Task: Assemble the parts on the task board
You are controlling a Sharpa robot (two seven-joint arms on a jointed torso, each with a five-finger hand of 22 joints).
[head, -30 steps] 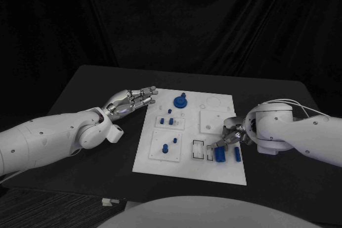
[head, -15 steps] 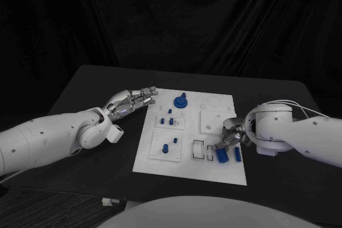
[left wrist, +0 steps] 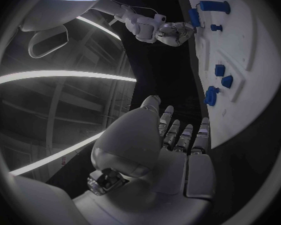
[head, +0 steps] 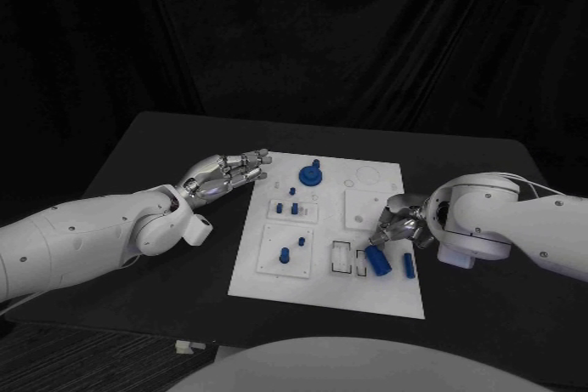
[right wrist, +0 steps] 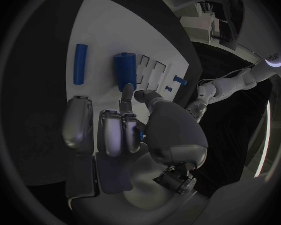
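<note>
white task board [head: 276, 277] in the middle of the black table [head: 147, 145]. left hand [head: 228, 173] off the board's far left corner, fingers loosely curled and slightly apart, nothing held, no contact with the board. right hand [head: 398, 226] over the board's right edge, fingers curled down toward the surface; thick blue cylinder [head: 377, 259] lying just beyond the fingertips, close to touching; contact or grip not determinable from the head view. in the right wrist view, thick blue cylinder [right wrist: 125, 71] flat on the board ahead of the fingers [right wrist: 113, 132], with one finger extended toward it and its tip at the cylinder's near end; held or merely touched: cannot tell. slim blue rod [head: 408, 265] flat on the board just beside the cylinder, nearer the right edge. rectangular slots [head: 338, 256] on the cylinder's other side. round blue knob [head: 311, 173] upright near the board's far edge. small blue pegs [head: 288, 208] in the upper left inset plate; two blue pegs [head: 285, 256] in the lower left inset plate. square recess [head: 365, 209] at the board's centre right.
</note>
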